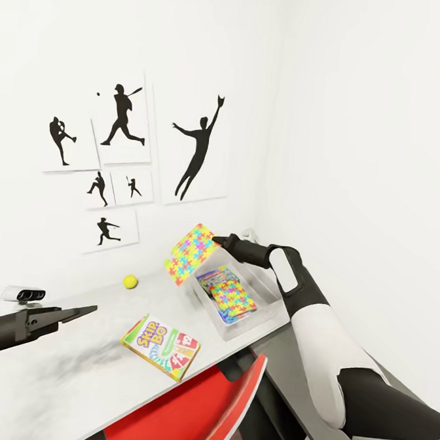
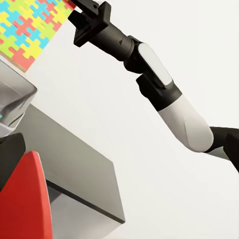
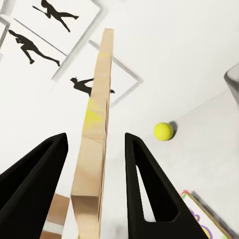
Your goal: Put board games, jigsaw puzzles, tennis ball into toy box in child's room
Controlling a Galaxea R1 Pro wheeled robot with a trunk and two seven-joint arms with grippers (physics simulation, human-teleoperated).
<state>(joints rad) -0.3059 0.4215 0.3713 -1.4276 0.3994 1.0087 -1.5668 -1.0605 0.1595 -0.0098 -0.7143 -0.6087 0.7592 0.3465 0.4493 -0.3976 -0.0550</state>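
White table [image 1: 52, 372] runs across the lower half of the head frame; at centre right the clear toy box [image 1: 266, 312] sits near its corner with one jigsaw puzzle [image 1: 231, 294] already lying inside. Right gripper [image 1: 220, 241] holds a second jigsaw puzzle box [image 1: 191, 254] tilted on edge above the toy box's upper-left rim. In the right wrist view the box edge [image 3: 94, 149] runs between the two black fingers [image 3: 144, 184] with gaps showing on both sides, so the jaws look spread, not pinching; contact cannot be confirmed. Main risk, as I judge it: the box sits half outside the rim, so a release here could tip it onto the table, or leave it propped on the wall and on the puzzle already inside. A light hold at one corner could also let it swing. Red chair back [image 1: 226, 411] sits at lower centre, tight against the table front, crowding the right arm's elbow room. Skip-Bo board game [image 1: 160, 346], lower centre, lies flat near the front edge, untouched. Left gripper [image 1: 82, 311] hovers at lower left, fingers spread wide open, holding nothing. Tennis ball [image 1: 130, 281], left of centre, rests free by the wall and could roll if knocked.
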